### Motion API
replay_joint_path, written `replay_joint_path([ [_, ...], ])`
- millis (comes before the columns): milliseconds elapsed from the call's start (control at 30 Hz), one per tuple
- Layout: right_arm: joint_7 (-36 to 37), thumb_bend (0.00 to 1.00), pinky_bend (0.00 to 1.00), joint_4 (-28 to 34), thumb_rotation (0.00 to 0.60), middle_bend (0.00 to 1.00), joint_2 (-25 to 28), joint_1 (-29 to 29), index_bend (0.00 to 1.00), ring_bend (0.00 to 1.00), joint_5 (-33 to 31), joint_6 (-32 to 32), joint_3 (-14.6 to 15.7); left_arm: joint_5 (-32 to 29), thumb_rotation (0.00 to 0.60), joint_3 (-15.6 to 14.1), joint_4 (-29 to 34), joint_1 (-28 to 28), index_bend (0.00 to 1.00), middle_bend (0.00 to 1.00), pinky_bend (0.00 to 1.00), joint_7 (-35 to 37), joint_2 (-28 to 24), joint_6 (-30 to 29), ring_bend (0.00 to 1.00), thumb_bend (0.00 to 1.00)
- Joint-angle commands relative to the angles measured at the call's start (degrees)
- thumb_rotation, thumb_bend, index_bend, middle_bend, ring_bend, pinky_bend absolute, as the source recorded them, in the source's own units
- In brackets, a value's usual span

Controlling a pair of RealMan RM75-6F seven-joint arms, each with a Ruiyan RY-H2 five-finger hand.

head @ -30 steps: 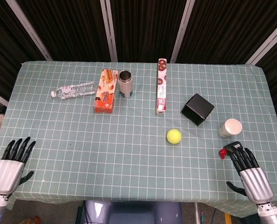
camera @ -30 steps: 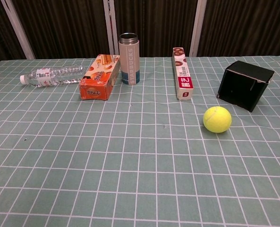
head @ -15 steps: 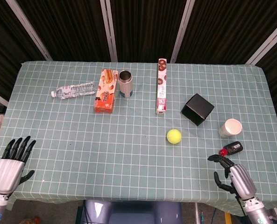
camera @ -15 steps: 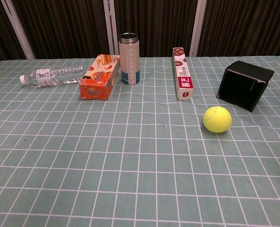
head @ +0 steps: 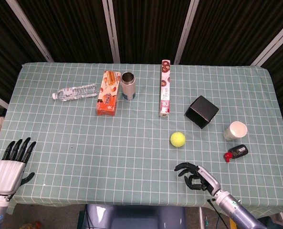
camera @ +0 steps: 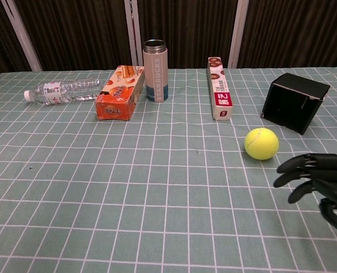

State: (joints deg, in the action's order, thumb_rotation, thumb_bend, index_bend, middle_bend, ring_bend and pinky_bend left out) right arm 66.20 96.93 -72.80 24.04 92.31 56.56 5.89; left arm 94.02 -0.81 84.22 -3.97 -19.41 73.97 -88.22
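Since a second ago the right hand (head: 194, 174) has swung in from the desk's right edge toward the middle, its arm now coming up from the near edge; the left hand (head: 10, 165) has barely shifted. Its fingers (camera: 298, 165) are spread and loosely curved, holding nothing, and point toward the tennis ball (head: 177, 139), which lies on the checked cloth just beyond the fingertips, not touched (the chest view shows a clear gap between them). The left hand sits at the near left corner of the desk (head: 84, 162), fingers straight and apart, empty, well away from everything.

Right of the right hand lies a small black and red object (head: 235, 153), and just beyond that stands a white paper cup (head: 235, 130). A black box (head: 202, 111) sits beyond the ball, between it and the cup. Farther back lie a long narrow carton (head: 165, 88), an upright steel tumbler (head: 128, 85), an orange snack box (head: 108, 93) just beside the tumbler, and a clear water bottle (head: 75, 91) on its side.
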Motion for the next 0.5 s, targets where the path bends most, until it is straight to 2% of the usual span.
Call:
replay_joint_path([
  [33, 2.94, 0.64, 0.62, -0.49, 0.6, 0.31, -2.8, 2.08, 0.29, 0.3, -3.54, -3.34, -2.05, -0.32, 0.6, 0.13, 0.01, -0.08, 0.0, 0.0, 0.08, -0.14, 0.02, 0.24, 0.0, 0.09],
  [167, 6.68, 0.64, 0.59, -1.29, 0.6, 0.29, -4.17, 4.05, 0.26, 0.28, -6.74, -6.86, -4.09, -0.9, 0.6, 0.32, -0.02, -0.33, 0.0, 0.0, 0.08, -0.33, 0.12, 0.88, 0.0, 0.09],
  [500, 11.7, 0.64, 0.54, -6.85, 0.6, 0.28, -7.9, 7.33, 0.25, 0.25, -9.4, -12.28, -6.89, -3.44, 0.6, 1.07, 0.82, -1.13, 0.0, 0.0, 0.05, -1.02, -0.09, 3.3, 0.0, 0.09],
])
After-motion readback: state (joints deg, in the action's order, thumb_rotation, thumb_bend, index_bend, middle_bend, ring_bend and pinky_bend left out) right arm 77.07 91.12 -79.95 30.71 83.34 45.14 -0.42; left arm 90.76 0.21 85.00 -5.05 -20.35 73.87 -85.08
